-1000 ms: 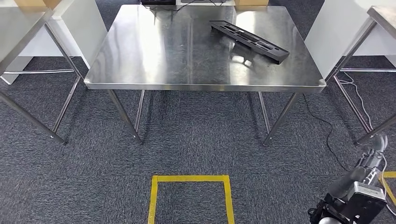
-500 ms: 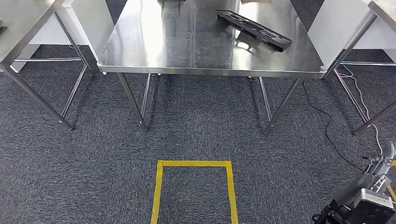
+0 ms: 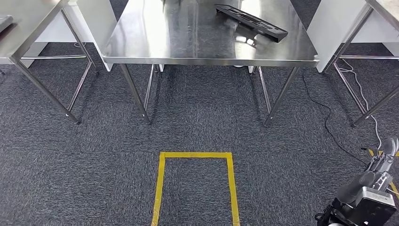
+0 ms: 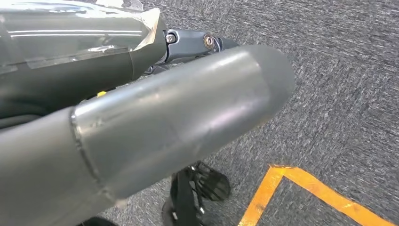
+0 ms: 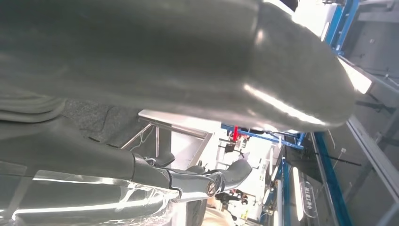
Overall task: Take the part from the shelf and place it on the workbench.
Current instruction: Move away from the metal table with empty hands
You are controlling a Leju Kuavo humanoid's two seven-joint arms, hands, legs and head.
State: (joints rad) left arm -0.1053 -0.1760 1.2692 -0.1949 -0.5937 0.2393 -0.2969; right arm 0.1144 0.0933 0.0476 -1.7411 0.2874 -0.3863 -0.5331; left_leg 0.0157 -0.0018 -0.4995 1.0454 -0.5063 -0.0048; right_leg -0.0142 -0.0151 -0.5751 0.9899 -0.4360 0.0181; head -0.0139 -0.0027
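So the part [image 3: 251, 21] is a long, flat black plastic piece with slotted cutouts, lying at a slant on the brushed steel workbench [image 3: 188, 44]. It sits toward the bench's far right area, well apart from the right hand [image 3: 382, 160], far ahead of its fingertips and off toward the thumb side as the head view shows it. Neither hand touches it.

The bench top is shiny and streaky with reflections, square-edged, on thin steel legs. More steel tables [image 3: 21, 21] stand to either side, with carpeted gaps between them. The floor is dark grey nubby carpet, and a yellow tape outline [image 3: 195, 183] marks a rectangle on it, between the robot and the bench's near edge. A thin black cable [image 3: 329, 127] snakes over the carpet near the bench's right legs.

The head view catches the right hand low by the corner, dark fingers [image 3: 388, 148] pointing up and forward, holding nothing; they look loosely apart, slightly curled.

The left wrist view shows the left hand [image 4: 179, 108] close up: a thick smooth grey thumb, a glossy dark cover, and beyond the fingertips the same carpet and a stretch of orange-yellow tape [image 4: 310, 188]. I can't tell how its fingers are set.

The right wrist view adds blue metal framing [image 5: 329, 155] and bright background past that hand's fingertips.
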